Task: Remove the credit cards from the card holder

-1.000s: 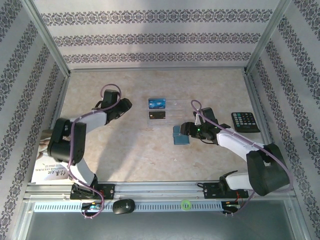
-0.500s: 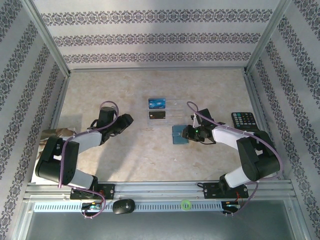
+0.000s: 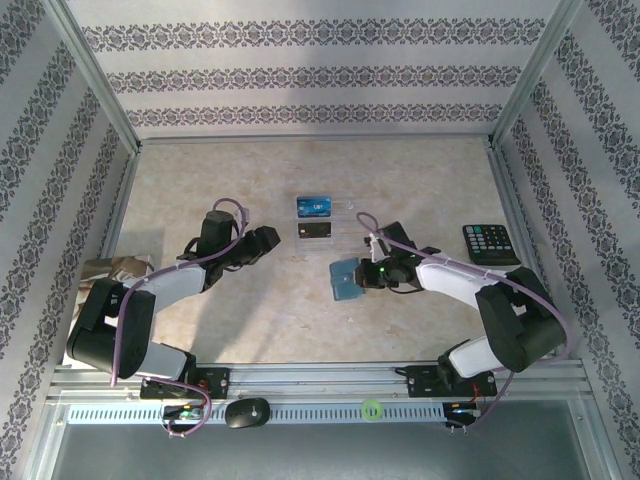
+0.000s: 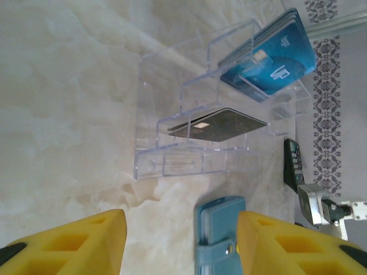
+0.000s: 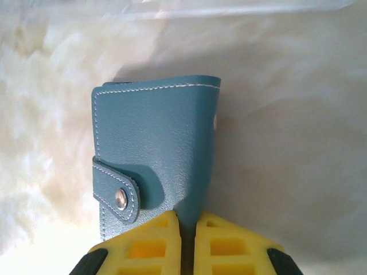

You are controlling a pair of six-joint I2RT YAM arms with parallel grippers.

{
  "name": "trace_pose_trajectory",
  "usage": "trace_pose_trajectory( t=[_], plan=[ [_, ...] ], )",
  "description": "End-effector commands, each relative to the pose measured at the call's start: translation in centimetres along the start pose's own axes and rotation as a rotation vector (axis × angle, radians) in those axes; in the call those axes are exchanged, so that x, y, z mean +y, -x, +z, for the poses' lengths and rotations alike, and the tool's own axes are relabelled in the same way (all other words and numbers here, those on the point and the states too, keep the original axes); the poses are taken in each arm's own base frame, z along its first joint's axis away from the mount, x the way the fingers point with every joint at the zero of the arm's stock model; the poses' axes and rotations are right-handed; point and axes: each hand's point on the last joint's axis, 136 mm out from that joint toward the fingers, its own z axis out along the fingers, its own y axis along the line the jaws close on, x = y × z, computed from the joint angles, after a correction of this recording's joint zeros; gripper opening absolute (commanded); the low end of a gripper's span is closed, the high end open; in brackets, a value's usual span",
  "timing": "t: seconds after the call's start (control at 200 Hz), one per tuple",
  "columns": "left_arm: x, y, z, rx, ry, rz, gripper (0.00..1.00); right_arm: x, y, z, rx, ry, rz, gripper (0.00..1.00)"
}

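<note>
Just beyond the card holder (image 5: 155,143) stands a clear rack (image 4: 172,154); right gripper (image 5: 187,220) pinches the card holder; left gripper (image 4: 180,220) gapes empty.

The card holder (image 5: 155,154) was teal-blue with pale stitching along its edges and a silver snap on the strap. The bench (image 3: 250,310) was beige, marbled in cream. The walls (image 3: 300,75) were white, banded with dark floral stripes. The right hand (image 5: 187,223) and left hand (image 4: 180,235) had yellow fingers. One card (image 4: 275,57) was blue, the other card (image 4: 221,126) dark grey. The calculator (image 3: 490,243) was black.
</note>
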Motion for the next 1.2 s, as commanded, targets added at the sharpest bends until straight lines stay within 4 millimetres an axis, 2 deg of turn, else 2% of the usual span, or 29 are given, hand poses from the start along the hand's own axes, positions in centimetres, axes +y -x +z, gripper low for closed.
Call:
trace_pose_trajectory(
  t=[0.0, 0.1, 0.13, 0.19, 0.25, 0.41, 0.59, 0.73, 0.854, 0.984, 1.109, 1.194],
  plan=[
    [-2.3, -0.7, -0.5, 0.036, -0.04, 0.104, 0.55, 2.1, -2.3, -0.3, 0.124, -0.002, -0.129, 0.08],
    [-2.2, -2.1, -0.1, 0.088, -0.012, 0.147, 0.55, 4.2, -3.6, 0.3, 0.198, 0.026, -0.209, 0.13],
    [-2.3, -2.7, 0.1, 0.104, -0.01, 0.161, 0.54, 4.9, -3.8, 0.5, 0.218, 0.027, -0.236, 0.21],
    [-2.4, -3.5, 0.5, 0.126, -0.004, 0.178, 0.54, 5.6, -4.1, 0.6, 0.224, -0.002, -0.288, 0.43],
    [-2.0, -3.7, 0.6, 0.125, 0.009, 0.179, 0.52, 6.3, -4.2, 0.2, 0.198, -0.028, -0.336, 0.56],
    [-1.4, -3.3, 1.0, 0.106, 0.031, 0.212, 0.47, 7.2, -5.8, -1.1, 0.174, -0.073, -0.421, 0.67],
    [-1.4, -5.2, 3.5, 0.185, 0.054, 0.27, 0.37, 8.0, -8.1, -1.0, 0.169, -0.105, -0.482, 0.69],
    [-0.6, -8.3, 5.1, 0.269, 0.1, 0.311, 0.34, 7.3, -8.6, -1.0, 0.105, -0.159, -0.47, 0.69],
    [1.4, -11.2, 5.3, 0.354, 0.223, 0.363, 0.28, 6.0, -8.0, -2.1, 0.02, -0.195, -0.435, 0.69],
    [3.6, -13.0, 4.4, 0.412, 0.323, 0.386, 0.27, 4.6, -7.9, -2.7, -0.007, -0.218, -0.385, 0.68],
    [3.7, -14.5, 3.6, 0.459, 0.307, 0.377, 0.27, 3.6, -8.5, -1.8, 0.03, -0.216, -0.333, 0.58],
    [3.2, -15.4, 3.1, 0.484, 0.288, 0.376, 0.27, 2.9, -9.0, -0.9, 0.068, -0.228, -0.316, 0.43]
  ],
)
